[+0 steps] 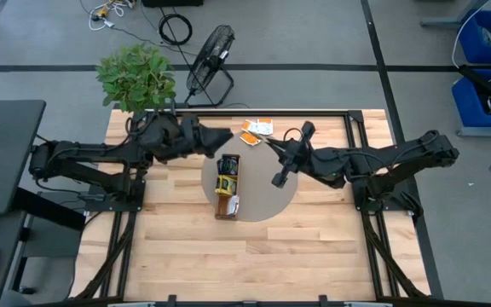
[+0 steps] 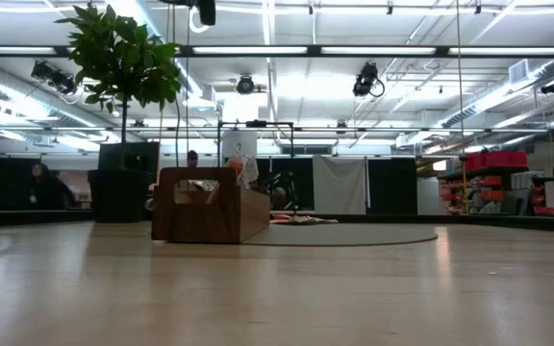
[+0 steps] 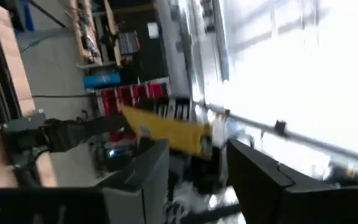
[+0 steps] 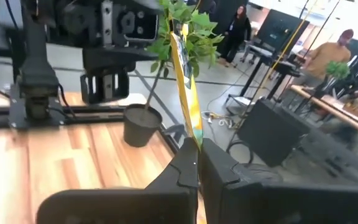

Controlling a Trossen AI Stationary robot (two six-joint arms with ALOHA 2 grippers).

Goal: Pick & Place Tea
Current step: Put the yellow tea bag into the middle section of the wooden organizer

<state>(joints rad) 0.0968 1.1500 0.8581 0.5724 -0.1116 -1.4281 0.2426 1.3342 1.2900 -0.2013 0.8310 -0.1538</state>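
Pinching a yellow sachet (image 4: 188,106) (edge-on), right gripper (image 4: 197,163).

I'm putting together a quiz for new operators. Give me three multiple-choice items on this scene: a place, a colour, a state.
1. Where does the wooden tray stand?
A. on the round grey mat
B. on bare wood by the left arm's base
C. on the floor

2. What colour is the tea bag at the right gripper?
A. orange-and-white
B. yellow-green
C. dark blue

3. How do the right gripper's jaws stand?
A. wide open
B. shut on the tea bag
C. shut on nothing

Key:
1 A: the high view shows the mat under the tray.
2 B: the right wrist view shows it yellow-green.
3 B: the jaws pinch its edge.
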